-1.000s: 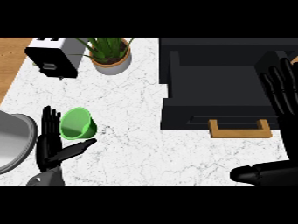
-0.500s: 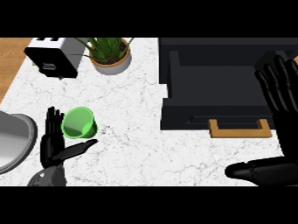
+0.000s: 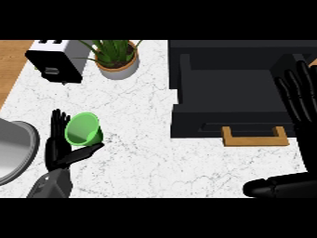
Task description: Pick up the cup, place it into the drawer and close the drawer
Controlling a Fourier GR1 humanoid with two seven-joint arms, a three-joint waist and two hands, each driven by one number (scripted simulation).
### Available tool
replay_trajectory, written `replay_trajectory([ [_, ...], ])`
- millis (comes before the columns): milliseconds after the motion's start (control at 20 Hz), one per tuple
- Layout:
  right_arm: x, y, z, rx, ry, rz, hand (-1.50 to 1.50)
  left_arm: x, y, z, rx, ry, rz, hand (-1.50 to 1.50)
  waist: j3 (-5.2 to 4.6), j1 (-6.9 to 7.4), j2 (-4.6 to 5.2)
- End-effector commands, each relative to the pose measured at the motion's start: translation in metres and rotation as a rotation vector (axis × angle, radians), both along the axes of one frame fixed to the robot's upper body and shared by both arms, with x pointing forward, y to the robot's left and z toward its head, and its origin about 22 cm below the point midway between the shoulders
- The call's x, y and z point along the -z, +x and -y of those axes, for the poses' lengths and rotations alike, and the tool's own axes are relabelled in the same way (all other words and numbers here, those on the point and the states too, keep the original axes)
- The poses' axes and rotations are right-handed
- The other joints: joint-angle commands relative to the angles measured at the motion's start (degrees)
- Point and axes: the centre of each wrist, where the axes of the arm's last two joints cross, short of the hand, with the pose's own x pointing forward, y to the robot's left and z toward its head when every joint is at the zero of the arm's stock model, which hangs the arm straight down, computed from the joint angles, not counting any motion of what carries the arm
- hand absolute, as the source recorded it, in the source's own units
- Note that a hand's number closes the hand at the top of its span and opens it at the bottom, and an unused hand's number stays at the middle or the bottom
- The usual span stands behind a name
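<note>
A green cup (image 3: 83, 129) stands upright on the white marble counter at the lower left, its mouth facing up. My left hand (image 3: 58, 146) is right beside it, palm against the cup's left side, fingers straight and thumb under its lower edge, open. The black drawer unit (image 3: 243, 88) stands at the right with its drawer open and a wooden handle (image 3: 254, 137) at its front. My right hand (image 3: 310, 109) is raised at the right edge over the drawer's side, fingers spread and open.
A toaster (image 3: 56, 60) and a potted plant (image 3: 117, 56) stand at the counter's back. A large grey metal bowl (image 3: 3, 148) sits at the left edge, close to my left hand. Wooden floor shows beyond the counter's left side.
My left hand has closed in on the cup, its palm now against the cup's side. The right hand has shifted slightly.
</note>
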Motion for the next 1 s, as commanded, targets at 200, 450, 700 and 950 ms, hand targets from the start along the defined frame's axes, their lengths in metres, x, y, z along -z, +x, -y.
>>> replay_trajectory([
  [200, -0.006, 0.004, -0.001, -0.007, -0.015, 0.004, -1.5, 0.007, -0.001, -0.004, 0.031, -0.087, 0.018, -1.5, -0.01, -0.03, 0.02],
  [450, -0.003, -0.001, 0.002, -0.012, -0.022, -0.005, -1.5, 0.02, -0.007, 0.008, 0.109, -0.162, 0.063, -1.5, -0.06, -0.45, 0.15],
  [700, 0.003, -0.008, 0.01, -0.015, 0.011, -0.01, -1.5, 0.018, -0.002, 0.02, 0.158, -0.217, 0.112, 1.5, -0.02, -0.31, 0.05],
  [950, -0.006, -0.005, -0.011, -0.011, -0.01, -0.004, -1.5, 0.004, 0.015, 0.008, 0.141, -0.168, 0.187, 1.5, -0.03, -0.13, 0.04],
])
